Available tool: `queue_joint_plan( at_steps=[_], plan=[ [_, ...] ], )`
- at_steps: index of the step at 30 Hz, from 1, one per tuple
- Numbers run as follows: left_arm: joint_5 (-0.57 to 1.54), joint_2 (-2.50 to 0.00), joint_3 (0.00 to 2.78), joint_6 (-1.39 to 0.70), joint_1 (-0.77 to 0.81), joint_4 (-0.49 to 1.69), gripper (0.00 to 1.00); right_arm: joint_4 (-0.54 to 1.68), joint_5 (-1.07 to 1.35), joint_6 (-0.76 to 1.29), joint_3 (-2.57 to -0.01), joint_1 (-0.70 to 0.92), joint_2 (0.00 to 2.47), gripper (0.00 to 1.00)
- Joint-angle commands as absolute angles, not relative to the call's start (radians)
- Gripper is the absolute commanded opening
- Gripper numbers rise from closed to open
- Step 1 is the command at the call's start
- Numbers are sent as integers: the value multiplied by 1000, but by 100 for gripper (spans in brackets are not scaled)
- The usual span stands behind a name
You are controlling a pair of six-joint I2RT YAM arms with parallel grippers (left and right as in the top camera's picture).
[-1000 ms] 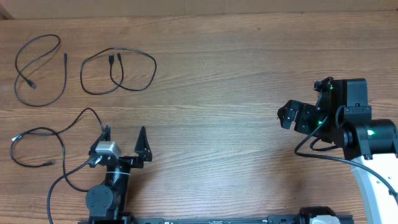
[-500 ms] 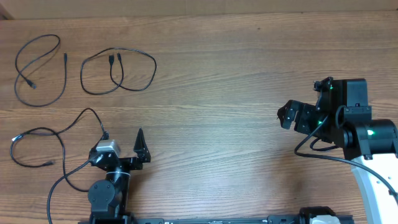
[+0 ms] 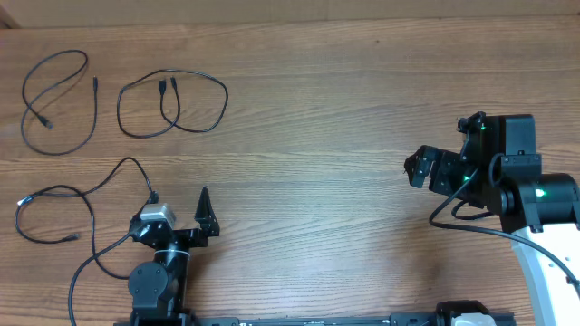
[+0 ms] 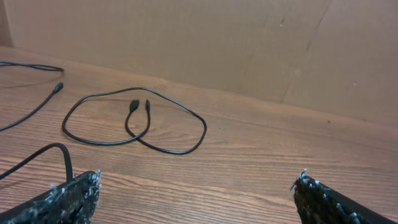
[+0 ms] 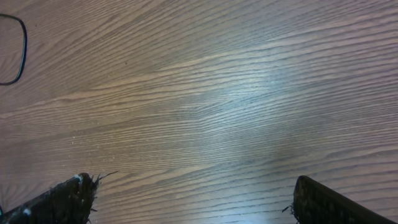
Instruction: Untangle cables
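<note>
Within the last second the left gripper (image 3: 178,195) has stayed at lower left, jaws wide and empty like the right gripper (image 5: 193,190), leaving the upper-left cable (image 3: 94,109), middle cable (image 4: 203,127) and lower-left cable (image 3: 127,161) apart, apparently untangled.

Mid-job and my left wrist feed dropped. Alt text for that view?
A black cable lies in a loose loop on the wooden table, both plugs inside the loop, ahead of the open, empty left end effector. Parts of a second cable and a third cable show at the left, and a cardboard wall stands behind.
</note>
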State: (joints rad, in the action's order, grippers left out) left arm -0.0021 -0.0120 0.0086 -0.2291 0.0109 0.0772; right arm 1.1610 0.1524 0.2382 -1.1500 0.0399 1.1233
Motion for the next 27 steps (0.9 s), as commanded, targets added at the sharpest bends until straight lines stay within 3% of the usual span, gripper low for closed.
queue_joint_plan(
  at_steps=[1,20,27],
  plan=[
    [-11,-4,5,-202,3,78,100,1158,151,234,-1173,38,1123,100],
    [-10,-4,5,-202,3,78,100,1162,152,234,-1171,40,1097,100],
    [-10,-4,5,-202,3,78,100,1063,160,238,-1072,40,994,100]
  ],
)
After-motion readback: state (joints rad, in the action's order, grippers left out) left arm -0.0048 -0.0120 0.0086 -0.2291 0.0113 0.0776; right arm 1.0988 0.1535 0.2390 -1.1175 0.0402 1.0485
